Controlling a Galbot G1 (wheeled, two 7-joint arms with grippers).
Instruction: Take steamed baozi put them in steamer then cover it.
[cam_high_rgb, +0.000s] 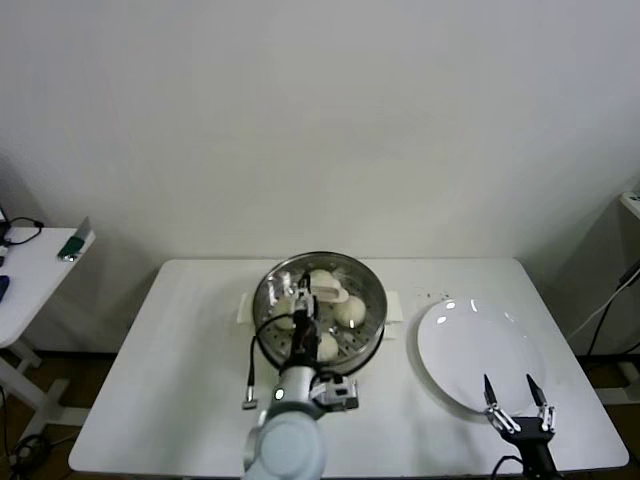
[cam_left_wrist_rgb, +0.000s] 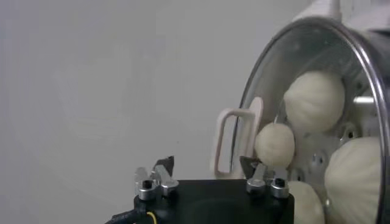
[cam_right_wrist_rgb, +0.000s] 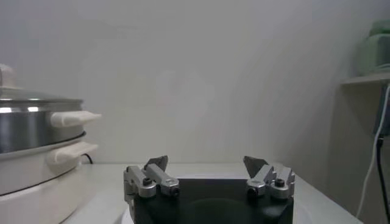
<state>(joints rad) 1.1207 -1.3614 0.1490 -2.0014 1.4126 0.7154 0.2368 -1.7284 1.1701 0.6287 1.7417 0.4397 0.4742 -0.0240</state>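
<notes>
The steel steamer (cam_high_rgb: 372, 300) stands on its white pot base (cam_right_wrist_rgb: 36, 182) at the table's middle. The clear glass cover (cam_high_rgb: 345, 268) lies on it, with the cream handle (cam_high_rgb: 327, 290) on top. Several cream-white baozi (cam_high_rgb: 350, 311) show through the glass. My left gripper (cam_high_rgb: 305, 302) hovers just above the cover, open, its fingers either side of the handle (cam_left_wrist_rgb: 234, 143) and not gripping it; baozi (cam_left_wrist_rgb: 314, 100) show behind the glass. My right gripper (cam_high_rgb: 516, 394) is open and empty over the near edge of the white plate (cam_high_rgb: 470, 335).
The plate is bare, to the right of the steamer. The pot's side handles (cam_right_wrist_rgb: 73, 117) stick out toward the plate. A white side table (cam_high_rgb: 35, 265) with small items stands off to the left. Cables hang at the far right.
</notes>
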